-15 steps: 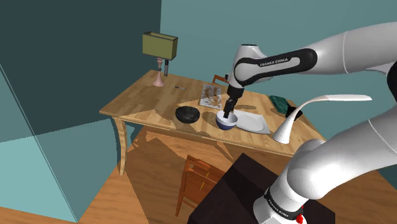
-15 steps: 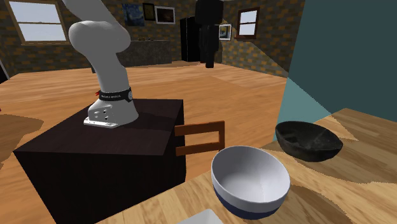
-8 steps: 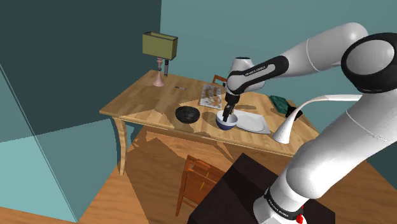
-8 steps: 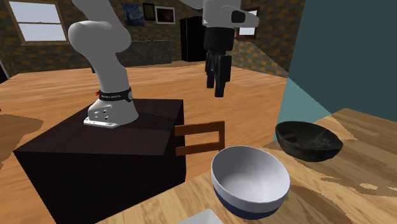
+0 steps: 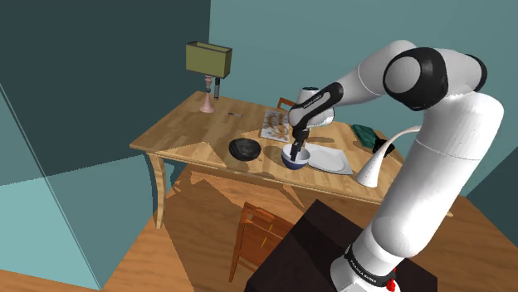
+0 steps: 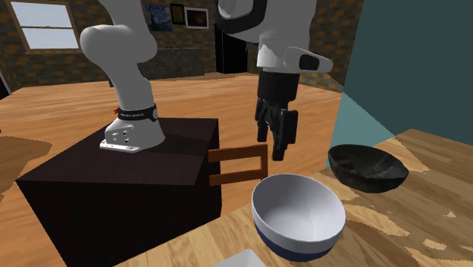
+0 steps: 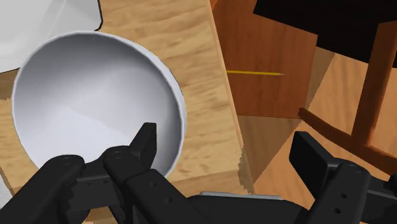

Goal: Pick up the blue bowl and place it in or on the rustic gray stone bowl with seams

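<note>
Blue-based round bowl with a white inside (image 6: 298, 216) stands upright, mouth up, just under the all-black two-finger gripper (image 6: 277, 142). The gripper's fingers are spread wide, one above the hollow and one outside the wall, touching nothing. The bowl looks stiff, smooth and probably slippery and chippable, so I judge the thin rim wall the place to pinch; being round, it has no long axis, only a vertical one. It sits near the edge of the wooden table (image 5: 187, 133), beside a flat white tray (image 5: 332, 160), with the dark grey stone bowl (image 6: 368, 167) nearby.
</note>
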Controlling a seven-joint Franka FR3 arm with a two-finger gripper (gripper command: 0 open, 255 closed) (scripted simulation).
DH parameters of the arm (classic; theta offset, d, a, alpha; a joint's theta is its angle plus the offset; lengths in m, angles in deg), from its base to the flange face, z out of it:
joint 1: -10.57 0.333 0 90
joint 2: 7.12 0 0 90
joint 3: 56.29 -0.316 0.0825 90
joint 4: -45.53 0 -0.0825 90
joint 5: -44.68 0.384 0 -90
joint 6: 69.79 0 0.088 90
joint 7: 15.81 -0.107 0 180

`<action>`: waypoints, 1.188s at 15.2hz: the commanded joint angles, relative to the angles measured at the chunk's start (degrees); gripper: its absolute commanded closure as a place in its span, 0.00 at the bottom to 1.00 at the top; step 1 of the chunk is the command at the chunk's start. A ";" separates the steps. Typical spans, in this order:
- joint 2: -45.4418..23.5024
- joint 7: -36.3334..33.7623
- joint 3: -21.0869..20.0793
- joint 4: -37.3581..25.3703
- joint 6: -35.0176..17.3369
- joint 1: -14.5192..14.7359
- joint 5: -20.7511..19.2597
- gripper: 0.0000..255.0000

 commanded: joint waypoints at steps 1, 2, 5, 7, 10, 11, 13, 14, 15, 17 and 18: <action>-4.60 2.33 0.09 -2.46 -2.10 -1.02 1.42 0.00; -6.83 3.48 0.01 -3.92 -2.84 -1.68 2.14 0.00; -9.52 4.57 -0.38 -4.75 -4.66 -2.54 3.12 0.00; -10.82 4.97 -0.66 -4.67 -6.01 -2.91 3.70 0.00; -12.84 5.59 -1.15 -4.63 -8.01 -3.51 4.58 0.00; -13.23 5.71 -1.26 -4.64 -8.38 -3.64 4.75 0.00; -13.23 5.71 -1.26 -4.64 -8.38 -3.64 4.75 0.00; -13.23 5.71 -1.26 -4.64 -8.38 -3.64 4.75 0.00; -13.23 5.71 -1.26 -4.64 -8.38 -3.64 4.75 0.00; -13.23 5.71 -1.26 -4.64 -8.38 -3.64 4.75 0.00; -13.22 5.71 -1.26 -4.64 -8.37 -3.64 4.74 0.00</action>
